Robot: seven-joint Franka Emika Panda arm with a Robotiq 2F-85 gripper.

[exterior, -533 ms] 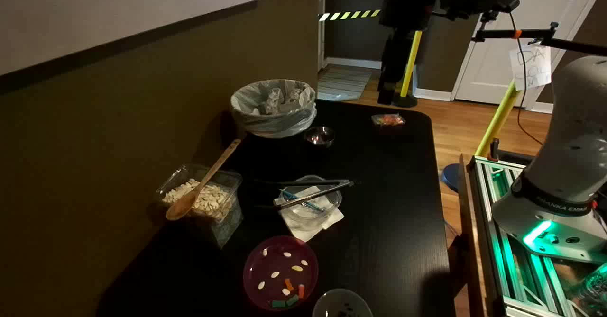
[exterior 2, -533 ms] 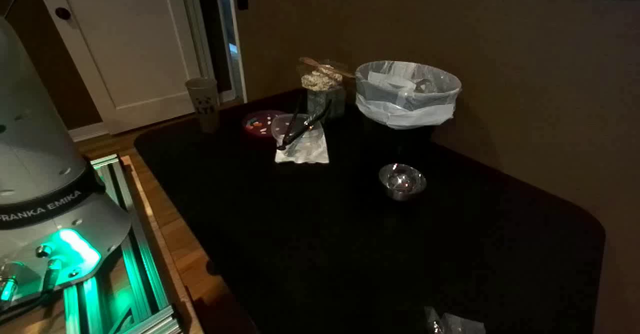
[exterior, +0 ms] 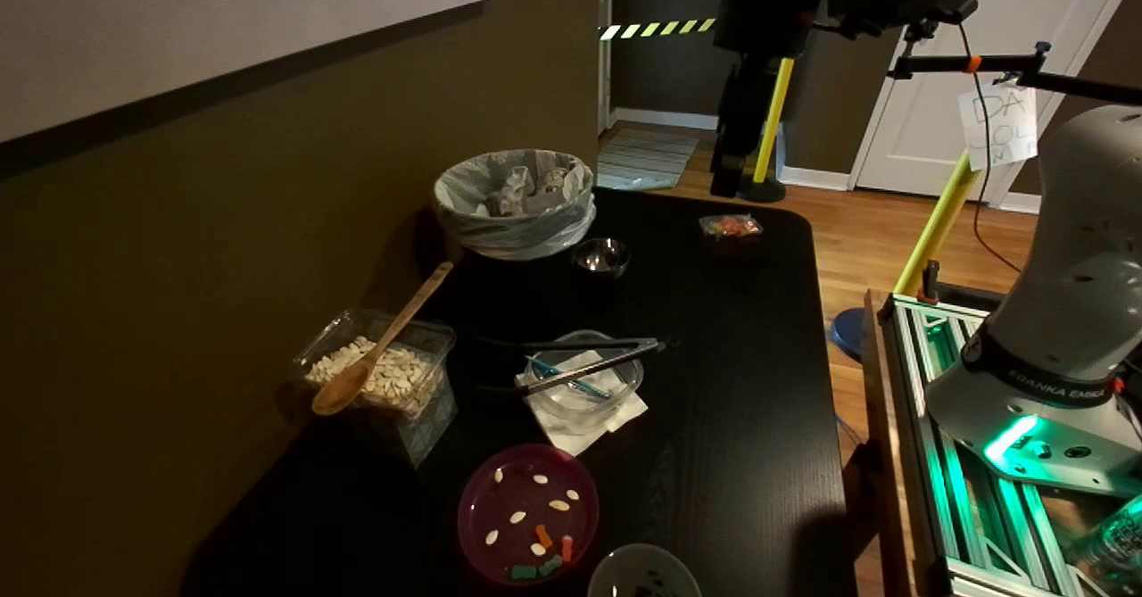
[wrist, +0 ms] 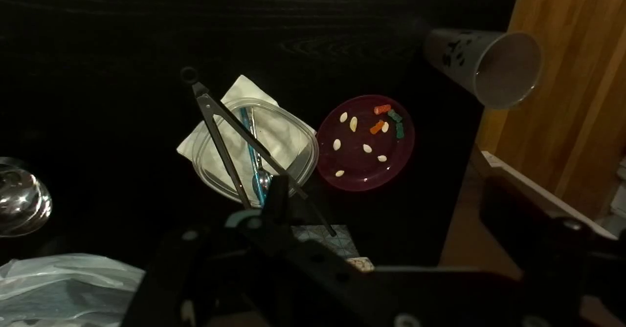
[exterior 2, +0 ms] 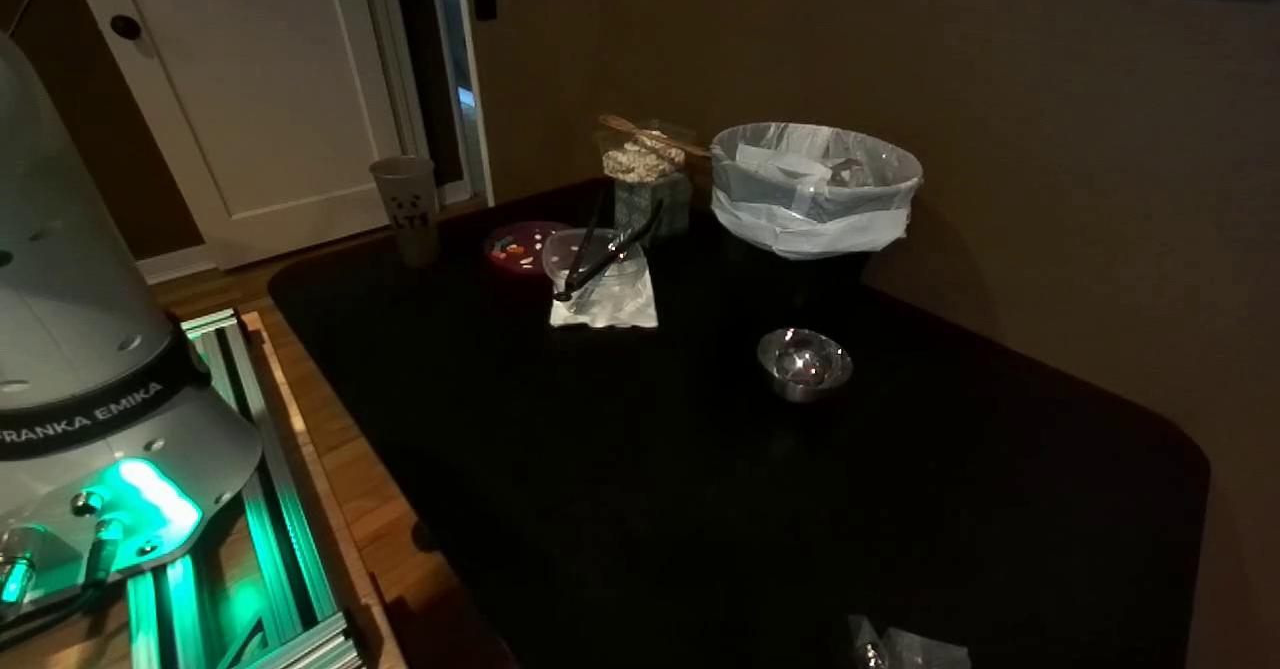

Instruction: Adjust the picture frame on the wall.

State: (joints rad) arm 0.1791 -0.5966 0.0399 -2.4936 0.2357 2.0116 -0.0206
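one picture frame (exterior: 232,21), pale-faced, on the wall (exterior: 294,186), cropped in an exterior view; whether level, we cannot fairly judge. one tool (exterior: 727,178), fingers spread, higher than the desk (exterior: 732,311), right of the frame there and well apart.

Under dim light that leaves a faint sheen on its surface, a black table (exterior: 732,356) with rounded corners stands alongside a plain olive-brown wall (exterior: 268,222). Wooden floorboards (exterior: 839,253) show past the table's edge, and farther back a pale striped mat (exterior: 647,155) lies on them, near a yellow post (exterior: 774,120), striped yellow-and-black tape (exterior: 660,29), a white baseboard (exterior: 814,177) and a white door (exterior: 1035,4). In an exterior view a panelled door (exterior 2: 255,79), also white, with a dark round knob (exterior 2: 125,27), stands behind the table's far end, next to a narrow dark gap (exterior 2: 430,79).
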